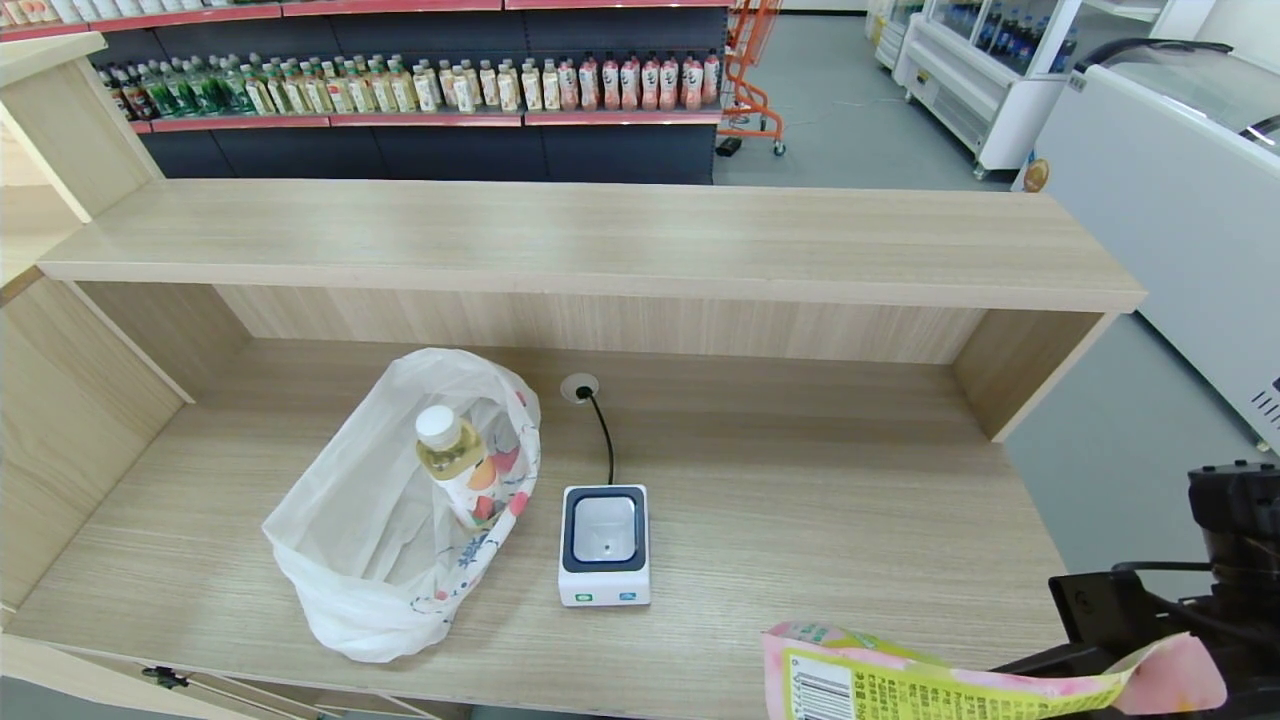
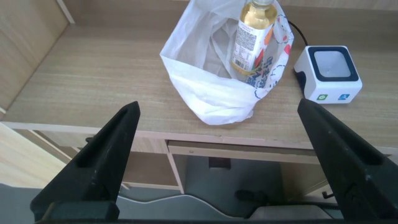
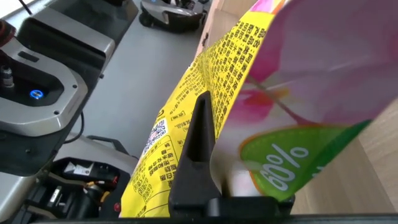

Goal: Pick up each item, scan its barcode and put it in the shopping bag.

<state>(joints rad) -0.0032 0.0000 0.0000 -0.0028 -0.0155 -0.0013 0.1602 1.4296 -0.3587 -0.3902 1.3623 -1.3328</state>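
Observation:
A white plastic shopping bag (image 1: 345, 575) stands open on the wooden counter (image 1: 820, 500), left of centre, with a bottle of yellow drink (image 1: 455, 465) upright inside it. Just right of the bag sits a small white barcode scanner (image 1: 603, 545), its window facing up. My right gripper (image 1: 1085, 655) is low at the near right, off the counter's front corner, shut on a pink and yellow snack packet (image 1: 950, 685) whose barcode side faces up. In the right wrist view one finger (image 3: 199, 149) lies against the packet (image 3: 298, 93). My left gripper (image 2: 219, 107) hangs open before the counter's front edge, facing the bag (image 2: 205, 102), bottle (image 2: 252, 34) and scanner (image 2: 328, 73).
A black cable (image 1: 603, 430) runs from the scanner to a grommet at the back. A raised wooden ledge (image 1: 600, 235) and side walls enclose the counter. Shelves of bottles (image 1: 420, 85) and freezers (image 1: 1170, 170) stand beyond. The counter right of the scanner is bare wood.

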